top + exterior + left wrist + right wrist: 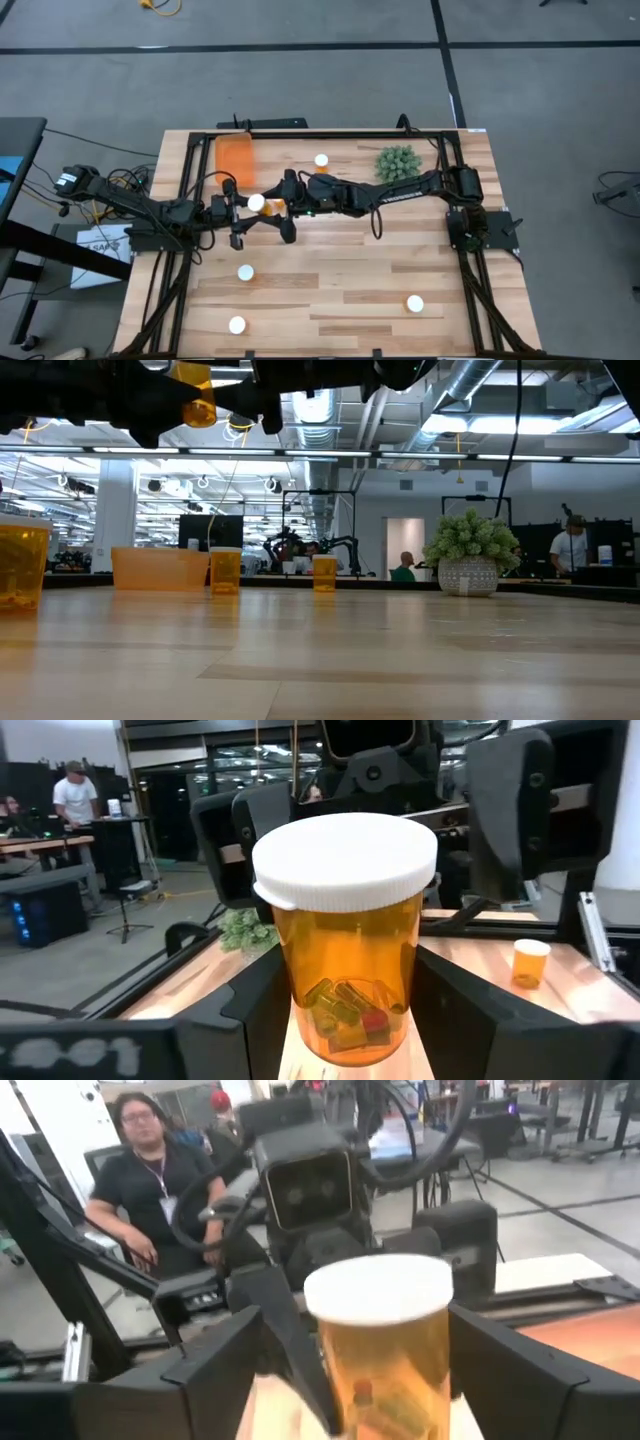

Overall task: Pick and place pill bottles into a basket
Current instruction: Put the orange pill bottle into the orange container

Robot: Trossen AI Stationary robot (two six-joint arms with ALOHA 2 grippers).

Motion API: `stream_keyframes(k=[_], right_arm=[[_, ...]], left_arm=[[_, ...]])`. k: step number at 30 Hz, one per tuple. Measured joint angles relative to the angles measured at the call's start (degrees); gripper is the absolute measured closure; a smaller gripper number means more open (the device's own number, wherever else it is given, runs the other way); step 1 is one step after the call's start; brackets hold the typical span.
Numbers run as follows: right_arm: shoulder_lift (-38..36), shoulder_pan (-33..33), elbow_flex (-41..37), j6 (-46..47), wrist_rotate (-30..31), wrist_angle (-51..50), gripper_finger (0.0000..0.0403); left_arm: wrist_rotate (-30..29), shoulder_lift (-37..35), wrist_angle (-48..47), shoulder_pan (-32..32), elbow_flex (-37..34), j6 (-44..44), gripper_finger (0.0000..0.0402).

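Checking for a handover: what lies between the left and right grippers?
One pill bottle lies between the left gripper and right gripper; the high view and both wrist views show it.

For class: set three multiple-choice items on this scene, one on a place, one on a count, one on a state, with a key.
1. The raised pill bottle is: A between the left gripper and right gripper; B on the floor; C in a person's hand.
2. Pill bottles standing free on the table: A one; B four; C nine.
3. The raised bottle's cap is: A off; B cracked; C on.
Key: 1A, both wrist views show it between fingers; 2B, high view shows four white caps; 3C, white cap seated.
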Motion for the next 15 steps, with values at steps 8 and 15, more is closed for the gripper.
stream_keyframes(k=[8,15], right_arm=[[-4.5,-0.2,-0.1,-8.1,15.1,-17.4,0.0048],[-12.1,1.3,0.0,-6.7,30.2,-35.0,0.0046]], left_arm=[[-10.6,-0.4,-1.3,0.1,0.0,3.2,0.0234],[-19.3,-3.7,-7.4,2.8,-0.1,4.2,0.0234]])
